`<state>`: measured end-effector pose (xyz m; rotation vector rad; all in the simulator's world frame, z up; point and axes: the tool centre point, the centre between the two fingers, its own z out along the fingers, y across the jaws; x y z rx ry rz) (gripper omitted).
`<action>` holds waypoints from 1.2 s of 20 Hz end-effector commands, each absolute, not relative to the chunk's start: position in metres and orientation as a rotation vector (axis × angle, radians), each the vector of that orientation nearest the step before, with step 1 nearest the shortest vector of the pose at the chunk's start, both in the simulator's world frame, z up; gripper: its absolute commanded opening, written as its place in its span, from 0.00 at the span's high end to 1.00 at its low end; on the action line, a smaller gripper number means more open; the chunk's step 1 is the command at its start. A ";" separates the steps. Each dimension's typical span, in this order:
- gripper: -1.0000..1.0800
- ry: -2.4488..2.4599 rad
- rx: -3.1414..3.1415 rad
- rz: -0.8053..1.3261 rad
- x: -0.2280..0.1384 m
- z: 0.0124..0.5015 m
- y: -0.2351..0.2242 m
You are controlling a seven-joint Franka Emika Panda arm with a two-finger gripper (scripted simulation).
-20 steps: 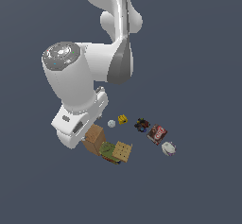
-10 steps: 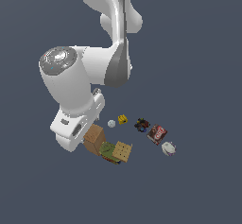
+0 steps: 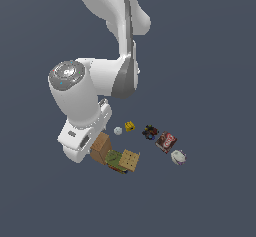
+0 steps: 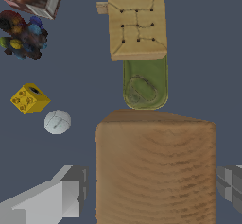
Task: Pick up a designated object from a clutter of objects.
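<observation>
The arm is coming down over the brown box (image 4: pixel 156 171), which sits at the exterior view's left end of the clutter, partly tucked under the wrist. In the wrist view the fingers (image 4: pixel 52 197) are spread wide, one on each side of the box with a gap on both sides, so nothing is gripped. Right up against the box's end is the green lump (image 4: pixel 145 85), and the tan dotted square (image 4: pixel 137 28) overlaps the lump's other end. Off to one side are the white ball (image 4: pixel 57 122) and yellow piece (image 4: pixel 29 98), close together. Further along the dark surface (image 3: pixel 210 71) are a multicoloured bundle (image 3: pixel 149 131), the dark red packet (image 3: pixel 166 141) and the white lump (image 3: pixel 178 156).
</observation>
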<state>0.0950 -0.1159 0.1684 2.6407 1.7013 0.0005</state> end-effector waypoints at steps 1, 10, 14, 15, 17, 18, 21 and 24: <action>0.04 1.703 2.640 0.000 0.094 0.156 -0.116; 1.00 1.704 2.639 0.000 0.096 0.143 -0.116; 1.00 1.704 2.639 0.000 0.096 0.143 -0.116; 1.00 1.704 2.639 0.000 0.096 0.143 -0.116; 1.00 1.704 2.639 0.000 0.096 0.143 -0.116; 1.00 1.704 2.639 0.000 0.096 0.143 -0.116; 1.00 1.704 2.639 0.000 0.095 0.143 -0.116; 1.00 1.704 2.639 0.000 0.093 0.145 -0.114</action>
